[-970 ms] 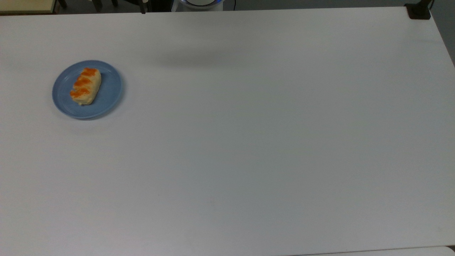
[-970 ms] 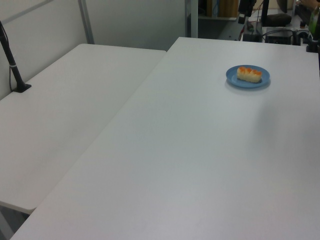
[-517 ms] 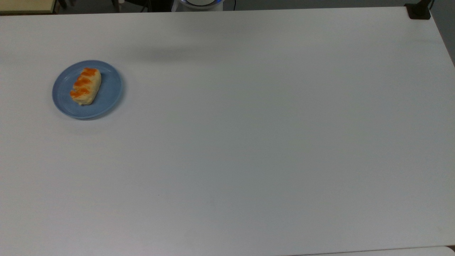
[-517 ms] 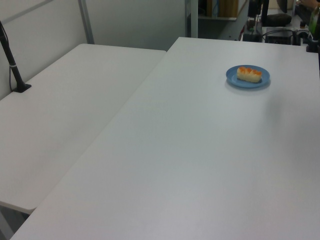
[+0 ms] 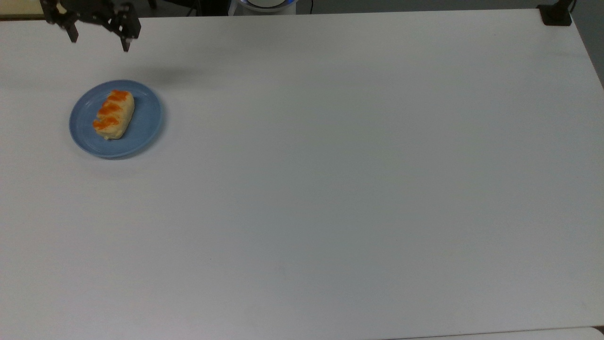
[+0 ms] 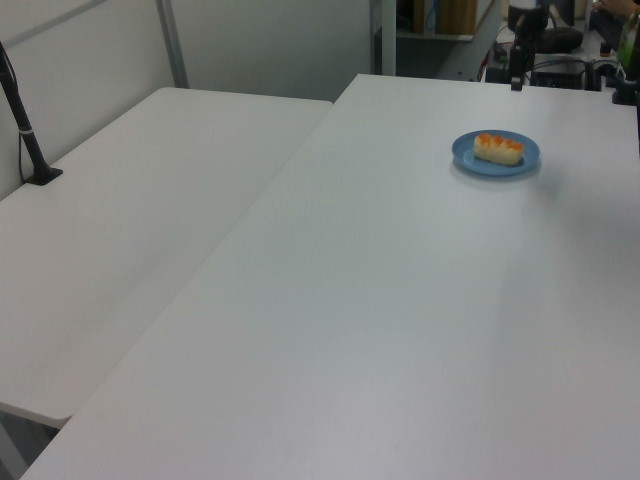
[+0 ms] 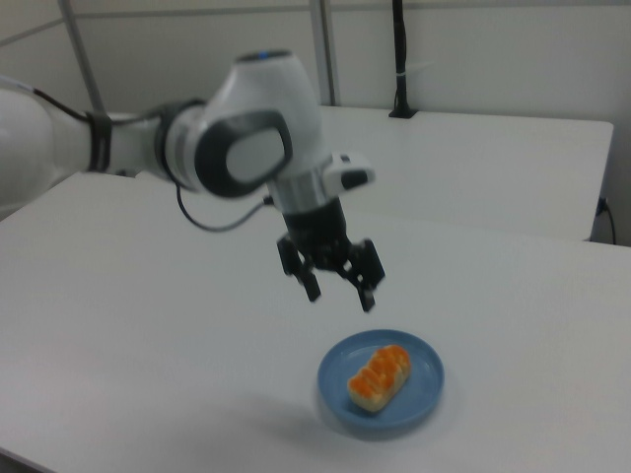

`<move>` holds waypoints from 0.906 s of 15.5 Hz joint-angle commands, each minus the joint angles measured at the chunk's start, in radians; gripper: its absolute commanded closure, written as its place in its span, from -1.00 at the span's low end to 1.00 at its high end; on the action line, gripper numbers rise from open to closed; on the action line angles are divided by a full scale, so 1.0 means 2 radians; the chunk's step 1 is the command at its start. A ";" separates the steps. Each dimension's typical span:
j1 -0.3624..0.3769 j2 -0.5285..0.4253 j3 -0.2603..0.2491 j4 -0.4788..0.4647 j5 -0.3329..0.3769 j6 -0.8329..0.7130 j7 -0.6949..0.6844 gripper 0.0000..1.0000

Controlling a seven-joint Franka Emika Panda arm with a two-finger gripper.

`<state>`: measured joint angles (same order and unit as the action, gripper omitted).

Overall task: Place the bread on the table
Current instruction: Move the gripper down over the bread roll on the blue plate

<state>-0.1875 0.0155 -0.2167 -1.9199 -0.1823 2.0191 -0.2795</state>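
Open air between hand (image 7: 340, 294) and bread (image 7: 380, 376) on plate (image 7: 422, 404).

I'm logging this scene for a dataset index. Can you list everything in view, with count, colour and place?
bread: one, pale yellow with orange-red patches, lying on the plate.
plate: one, blue, on the table near the top view's left edge.
table: one, white, under the plate.
second table: one, white, next to the first on the left view's left.
black post: one, standing on the second table.
arm: one, white and grey, reaching in from the right view's left.
gripper: one, black, open, in the air above the table, beside the plate and not touching the bread.
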 commanded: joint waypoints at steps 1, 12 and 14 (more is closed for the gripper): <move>-0.007 0.010 -0.009 -0.067 0.008 0.114 -0.003 -1.00; -0.026 0.125 -0.008 -0.070 0.106 0.262 -0.002 -0.62; -0.026 0.125 -0.008 -0.069 0.106 0.262 -0.001 0.01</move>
<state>-0.2401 0.2750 -0.2306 -2.0562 0.0059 2.5290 -0.2787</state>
